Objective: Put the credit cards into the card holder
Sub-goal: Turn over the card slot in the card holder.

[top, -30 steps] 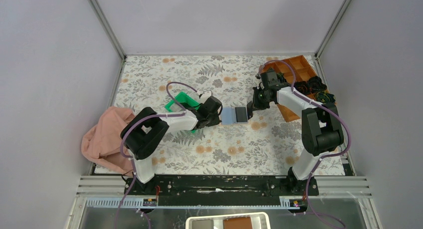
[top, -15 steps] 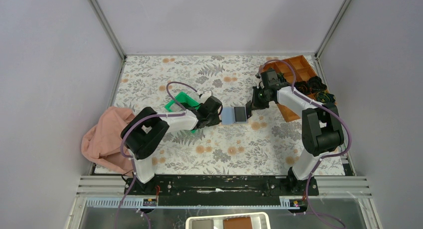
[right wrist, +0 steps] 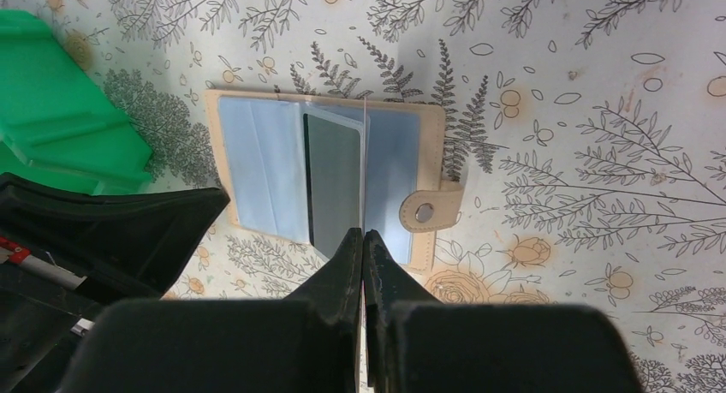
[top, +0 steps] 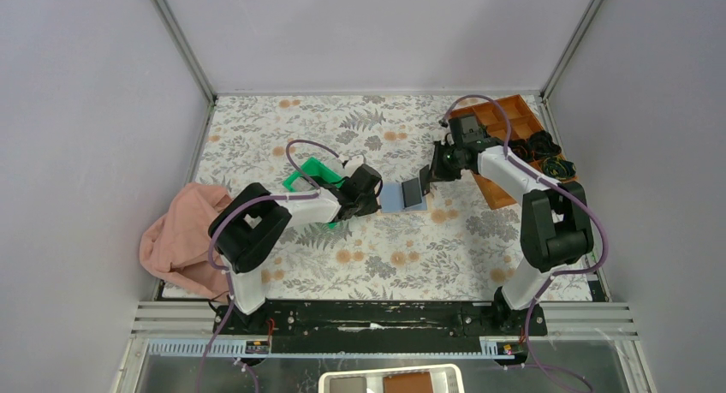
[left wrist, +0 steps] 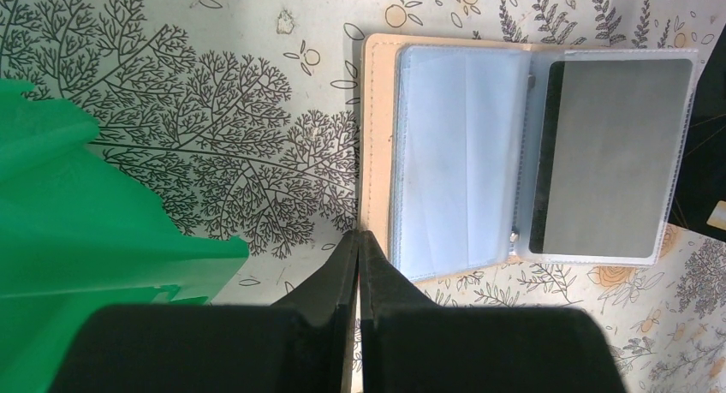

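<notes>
Tan leather-like card holder [top: 392, 198] lay open flat on floral-print desk [top: 411, 256], blue-grey plastic pockets facing up, round snap tab [right wrist: 424, 211] on outer edge. Left hand [left wrist: 359, 243] was empty, fingers pressed together, tips touching holder's tan border, likely pinning it down. Right hand [right wrist: 363, 239], at holder's opposite side, pinched dark credit card [left wrist: 625, 55] and tilted it up off holder, probably to insert it. Another dark matte credit card [left wrist: 612, 153] sat inside clear sleeve. Glossy green plastic tray [left wrist: 77, 205] lay just beside holder.

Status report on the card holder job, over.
Left gripper shut, tips at card holder's tan edge. Right gripper shut on a dark credit card. Green tray beside, not blocking.
</notes>
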